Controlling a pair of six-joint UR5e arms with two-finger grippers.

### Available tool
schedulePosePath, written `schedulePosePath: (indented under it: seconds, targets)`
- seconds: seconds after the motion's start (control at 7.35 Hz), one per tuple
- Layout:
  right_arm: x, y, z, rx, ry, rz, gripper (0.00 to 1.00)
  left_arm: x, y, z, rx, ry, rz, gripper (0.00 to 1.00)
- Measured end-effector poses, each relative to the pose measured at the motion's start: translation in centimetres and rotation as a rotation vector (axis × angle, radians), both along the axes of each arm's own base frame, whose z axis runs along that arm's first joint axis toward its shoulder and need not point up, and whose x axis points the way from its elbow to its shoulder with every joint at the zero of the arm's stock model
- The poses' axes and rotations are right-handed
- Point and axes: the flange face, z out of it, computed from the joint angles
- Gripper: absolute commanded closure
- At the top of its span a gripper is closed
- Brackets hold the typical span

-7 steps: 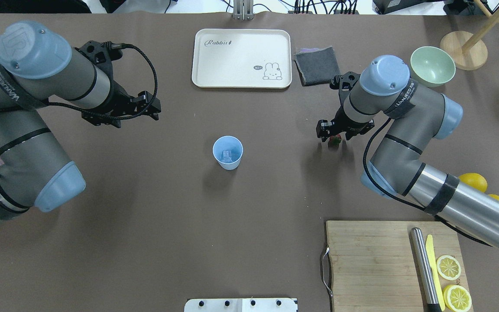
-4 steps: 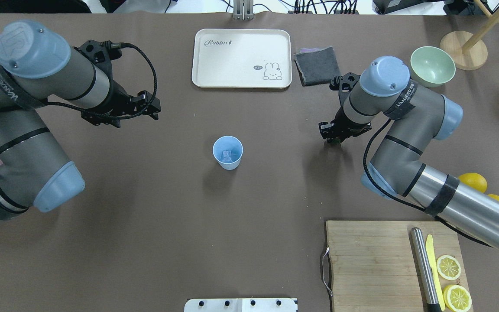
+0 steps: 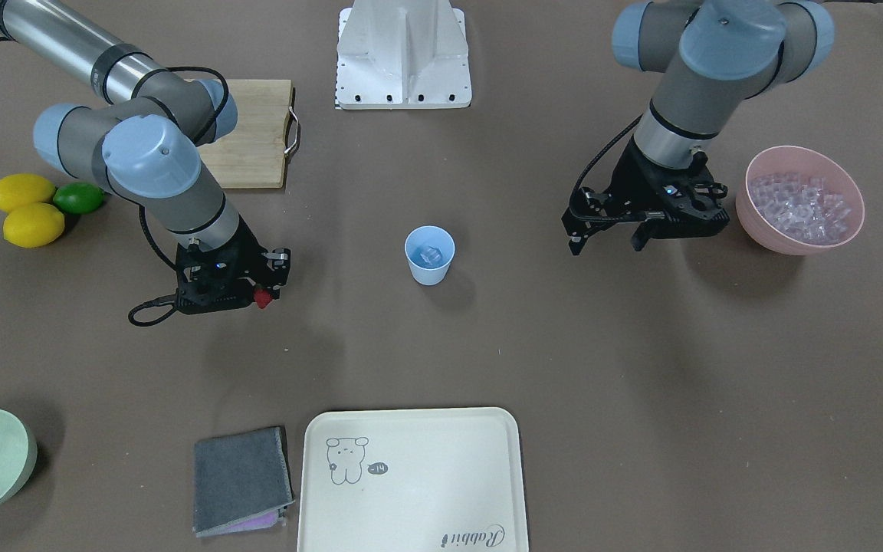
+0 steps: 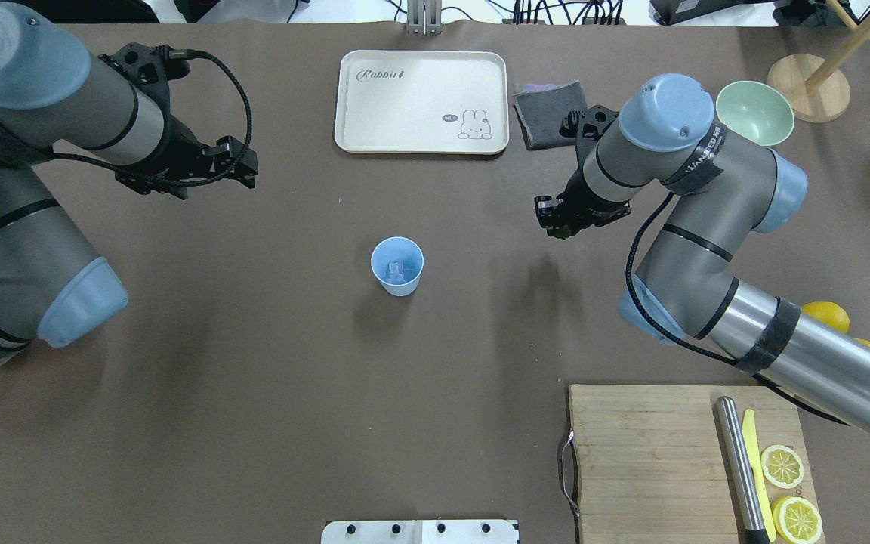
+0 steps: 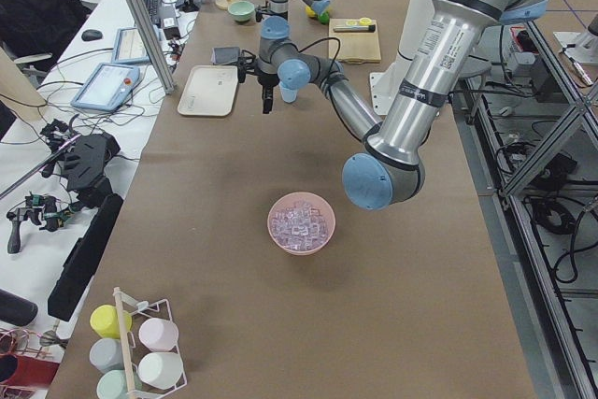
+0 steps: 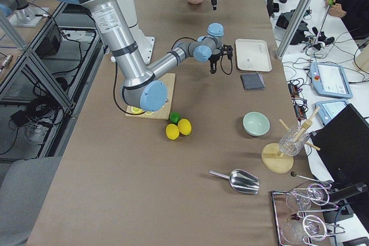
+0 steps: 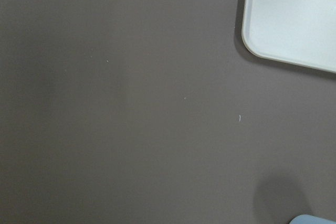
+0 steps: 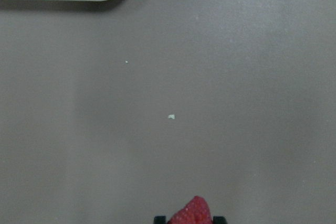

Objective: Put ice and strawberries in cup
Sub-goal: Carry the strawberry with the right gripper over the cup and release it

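Note:
The light blue cup (image 4: 397, 264) stands upright mid-table with a clear ice piece (image 4: 396, 268) inside; it also shows in the front view (image 3: 429, 254). More ice (image 3: 800, 201) fills the pink bowl (image 3: 748, 218) on my left side. My right gripper (image 3: 261, 295) is shut on the red strawberry (image 3: 263, 298) and holds it above the table, to the cup's right in the overhead view (image 4: 553, 221). The strawberry's tip shows in the right wrist view (image 8: 193, 212). My left gripper (image 3: 606, 244) is open and empty, raised between the cup and the pink bowl.
A cream tray (image 4: 420, 102) and a grey cloth (image 4: 552, 113) lie at the far side. A pale green bowl (image 4: 754, 115) stands far right. A cutting board (image 4: 654, 461) with a knife and lemon halves lies near right. Two lemons and a lime (image 3: 77, 198) lie beside my right arm.
My right gripper has shut on the strawberry, lifted it off the table and shifted a little toward the cup and the far side. My left arm has drawn back slightly to the left.

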Motion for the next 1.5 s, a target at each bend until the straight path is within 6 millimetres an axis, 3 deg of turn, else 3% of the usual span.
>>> schedulePosePath:
  seconds: [0.27, 0.54, 0.82, 1.09, 1.22, 1.36, 1.5]
  targets:
    - [-2.1, 2.7, -6.8, -0.047, -0.054, 0.062, 1.0, -4.1, -1.6, 2.6, 0.077, -0.1, 0.062, 0.02]
    - [-6.7, 6.2, -14.6, -0.098, -0.064, 0.12, 1.0, -6.1, -3.0, 4.6, 0.095, -0.154, 0.092, 0.02]
    - [-10.2, 8.3, -18.3, -0.104, -0.068, 0.147, 1.0, -6.5, -3.3, 5.4, 0.092, -0.167, 0.096, 0.02]
    - [-12.7, 7.9, -19.8, -0.101, -0.054, 0.156, 1.0, -6.6, -3.4, 5.6, 0.09, -0.171, 0.095, 0.02]
    - [-13.4, 7.5, -20.1, -0.1, -0.047, 0.16, 0.54, -6.6, -3.4, 5.7, 0.089, -0.172, 0.095, 0.02]
    - [-13.9, 7.2, -19.9, -0.098, -0.037, 0.163, 0.02, -6.6, -3.4, 5.7, 0.088, -0.173, 0.095, 0.02]
    - [-14.2, 7.0, -19.6, -0.096, -0.029, 0.167, 0.01, -6.6, -3.5, 5.8, 0.087, -0.173, 0.095, 0.02]
